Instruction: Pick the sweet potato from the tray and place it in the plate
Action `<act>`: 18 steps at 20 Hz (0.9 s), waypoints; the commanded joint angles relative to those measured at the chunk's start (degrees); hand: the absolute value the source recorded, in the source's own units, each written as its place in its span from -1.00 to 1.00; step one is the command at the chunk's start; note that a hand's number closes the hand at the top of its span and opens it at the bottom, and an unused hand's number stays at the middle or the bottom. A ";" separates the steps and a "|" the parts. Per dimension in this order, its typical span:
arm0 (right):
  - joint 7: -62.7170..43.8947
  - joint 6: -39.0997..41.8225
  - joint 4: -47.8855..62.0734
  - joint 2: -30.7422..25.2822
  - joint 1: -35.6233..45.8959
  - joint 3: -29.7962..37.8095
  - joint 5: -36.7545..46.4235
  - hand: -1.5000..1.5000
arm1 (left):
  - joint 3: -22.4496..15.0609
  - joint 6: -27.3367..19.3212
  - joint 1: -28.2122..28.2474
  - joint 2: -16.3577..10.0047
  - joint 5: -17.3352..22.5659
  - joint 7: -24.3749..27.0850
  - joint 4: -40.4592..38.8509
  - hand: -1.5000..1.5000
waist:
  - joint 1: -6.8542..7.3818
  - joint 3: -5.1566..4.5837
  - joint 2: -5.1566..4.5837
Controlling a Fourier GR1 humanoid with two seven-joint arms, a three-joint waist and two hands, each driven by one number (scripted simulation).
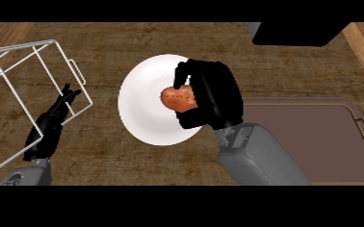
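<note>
Now curling the right hand [213, 96] round the sweet potato [177, 99], fingers and thumb wrapping its right side, orange skin showing toward the view's left. Hanging over the white plate [146, 113], above its right half; touching it or lifted clear, cannot tell from this view. Being held clear of the brown tray [305, 144] lying off to the right. Judging the root as stiff, fairly dense and lumpy, with a dry rough skin unlikely to be slipping; not fragile, so probably surviving a short drop, though likely rolling on the smooth plate because of its rounded shape. Gripping across the thick middle, as here, looking soundest. Resting the left hand [48, 127] at the view's left edge, fingers straight and up, by a white wire rack [28, 46], holding nothing.
</note>
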State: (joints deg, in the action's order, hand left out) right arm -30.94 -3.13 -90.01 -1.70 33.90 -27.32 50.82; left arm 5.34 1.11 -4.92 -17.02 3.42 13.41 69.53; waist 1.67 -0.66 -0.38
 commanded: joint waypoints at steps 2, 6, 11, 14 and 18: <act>0.59 -8.45 14.82 1.63 7.62 -1.22 -3.31 1.00 | -4.52 -0.11 -3.07 3.59 -1.11 -5.69 3.66 0.00 | 0.14 0.69 0.00; -2.75 -21.24 14.81 1.68 4.79 -4.60 -9.57 1.00 | -3.62 -0.44 -3.70 3.78 -1.66 -3.78 0.52 0.00 | 0.28 0.72 -0.14; -8.59 -28.69 29.30 1.69 14.98 -8.43 -15.19 -1.00 | -2.78 3.76 -2.43 1.26 0.06 -3.87 2.76 0.00 | 1.76 0.67 -0.15; -8.02 -31.21 34.19 1.70 16.99 -9.84 -21.74 -1.00 | -3.23 2.68 -2.58 2.67 -0.48 -3.88 2.67 0.00 | 1.95 0.69 -0.23; -2.74 -37.20 31.81 1.70 16.96 -6.71 -26.83 -1.00 | -2.73 3.76 -0.99 1.68 -0.22 -3.82 3.60 0.00 | 1.09 0.74 0.02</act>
State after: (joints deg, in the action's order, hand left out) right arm -35.96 -35.00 -58.61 -0.02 50.07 -34.45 28.93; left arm 5.15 2.95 -6.41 -16.42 2.80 12.90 68.98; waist 3.18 -0.63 -0.74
